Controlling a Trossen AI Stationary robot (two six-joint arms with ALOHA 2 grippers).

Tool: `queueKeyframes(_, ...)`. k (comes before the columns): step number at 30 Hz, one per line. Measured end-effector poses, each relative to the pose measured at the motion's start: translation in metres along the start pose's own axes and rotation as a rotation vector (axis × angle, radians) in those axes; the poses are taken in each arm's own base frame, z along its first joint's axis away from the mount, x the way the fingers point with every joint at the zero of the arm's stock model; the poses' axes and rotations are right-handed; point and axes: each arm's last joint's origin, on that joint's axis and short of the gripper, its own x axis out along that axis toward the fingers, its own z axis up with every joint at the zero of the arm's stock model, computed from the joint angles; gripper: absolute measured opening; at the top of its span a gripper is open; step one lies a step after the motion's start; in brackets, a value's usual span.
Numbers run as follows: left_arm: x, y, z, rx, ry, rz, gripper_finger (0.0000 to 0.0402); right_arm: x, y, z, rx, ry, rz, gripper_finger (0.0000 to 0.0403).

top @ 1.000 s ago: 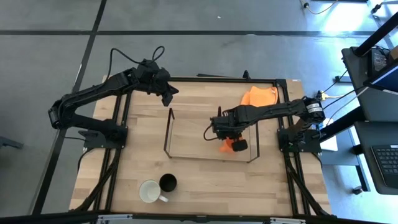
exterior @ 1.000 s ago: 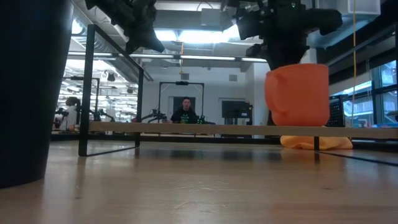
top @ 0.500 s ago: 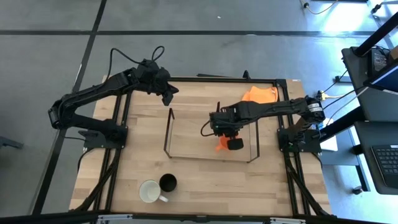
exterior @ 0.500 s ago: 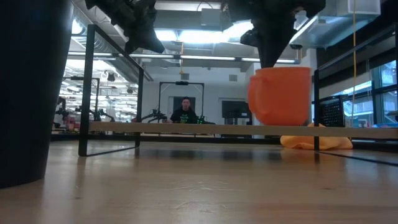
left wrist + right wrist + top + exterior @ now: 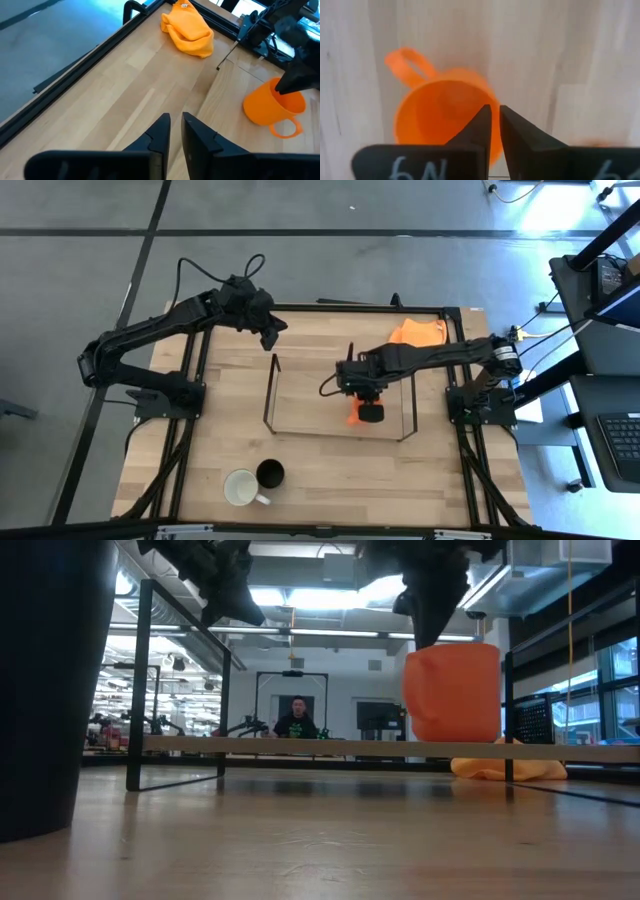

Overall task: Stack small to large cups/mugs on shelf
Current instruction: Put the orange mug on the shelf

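Observation:
My right gripper (image 5: 366, 406) is shut on the bright orange mug (image 5: 452, 692) over the right half of the black wire shelf (image 5: 272, 390). The mug's base is level with the shelf's top (image 5: 300, 746); whether it rests there I cannot tell. The mug also shows in the left wrist view (image 5: 270, 106) and the right wrist view (image 5: 440, 120). The white mug (image 5: 240, 487) and the black mug (image 5: 270, 473) stand side by side on the table near its near edge. My left gripper (image 5: 269, 332) is slightly open and empty, raised over the table's far left part. My right gripper pinches the orange mug's rim (image 5: 487, 100), one finger inside the mug and one outside, on the side away from the handle (image 5: 409, 59). The fingers come from above, pointing down. The mug hangs below them, slightly tilted, its opening up.
An orange cloth (image 5: 418, 333) lies crumpled at the table's far right. The shelf's upright end frames (image 5: 140, 680) stand at both ends. The black table frame (image 5: 200, 380) runs along the table's sides. A person (image 5: 298, 718) sits in the room beyond.
My right gripper has carried the orange mug a little toward the table's left edge, over the shelf. The mug has stayed at about the same height and has stayed nearly upright.

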Motion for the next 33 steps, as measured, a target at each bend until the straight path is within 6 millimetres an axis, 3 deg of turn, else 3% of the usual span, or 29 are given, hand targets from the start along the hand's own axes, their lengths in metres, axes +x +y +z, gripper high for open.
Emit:
queueKeyframes(6,0.0,-0.001,0.0,0.008,0.002,-0.004,0.0041,-0.022,0.0,0.01,0.125,-0.094,-0.02,0.004)
queueKeyframes(10,0.0,-0.001,0.0,0.008,0.004,-0.011,0.0043,-0.029,0.003,0.015,0.267,-0.121,0.099,0.0039)
queueKeyframes(17,0.001,-0.005,-0.001,0.016,0.012,-0.041,0.004,-0.013,0.015,0.018,0.433,-0.052,0.208,0.0008)
queueKeyframes(24,0.001,-0.008,-0.002,0.024,0.014,-0.048,0.0044,0.009,0.031,0.03,0.473,-0.033,0.217,0.0018)
queueKeyframes(33,0.001,-0.008,-0.002,0.024,0.015,-0.048,0.0042,0.018,0.04,0.026,0.461,0.04,0.195,0.0007)
